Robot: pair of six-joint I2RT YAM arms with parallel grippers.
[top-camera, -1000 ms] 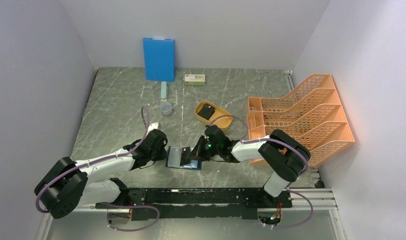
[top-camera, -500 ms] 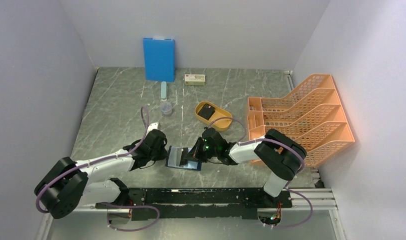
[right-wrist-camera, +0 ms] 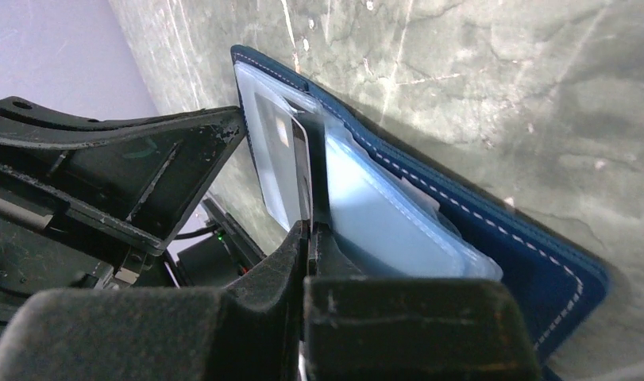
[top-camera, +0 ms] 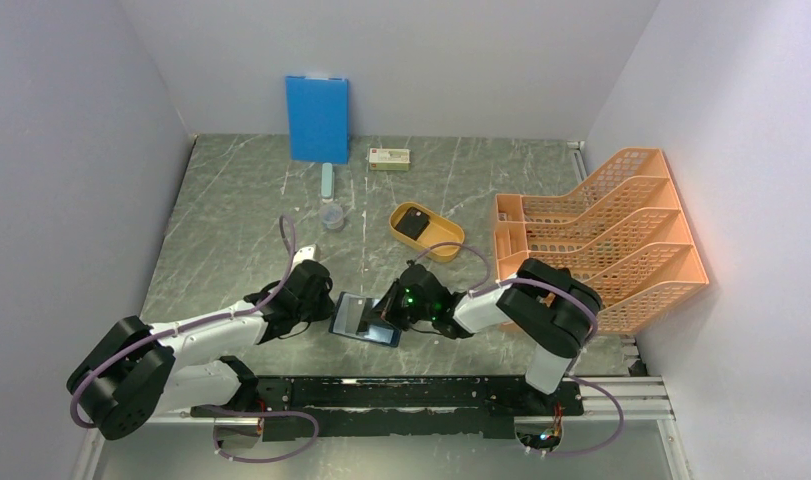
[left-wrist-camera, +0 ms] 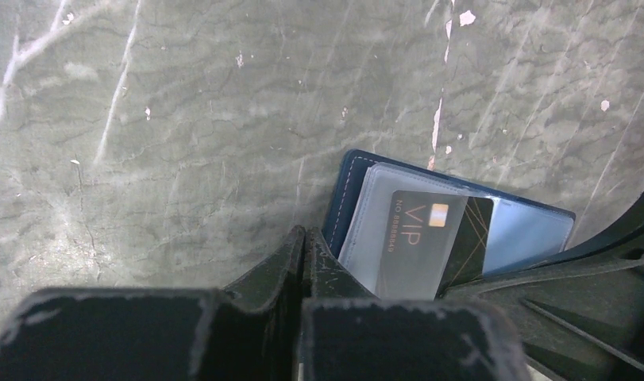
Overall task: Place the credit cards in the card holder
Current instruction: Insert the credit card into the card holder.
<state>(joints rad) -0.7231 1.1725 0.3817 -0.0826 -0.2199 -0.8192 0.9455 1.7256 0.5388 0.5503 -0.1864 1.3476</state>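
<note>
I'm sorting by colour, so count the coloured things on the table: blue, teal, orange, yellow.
Blue: 2, board and card holder
Teal: 1, bar
Orange: 1, file rack
Yellow: 1, tray
Total: 5

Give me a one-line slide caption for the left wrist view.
Black VIP card partly tucked into the open navy card holder.

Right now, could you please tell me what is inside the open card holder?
The card holder contains clear plastic sleeves, with a black VIP card partly tucked between them. The sleeves underneath are covered, so any other cards there cannot be seen.
</note>
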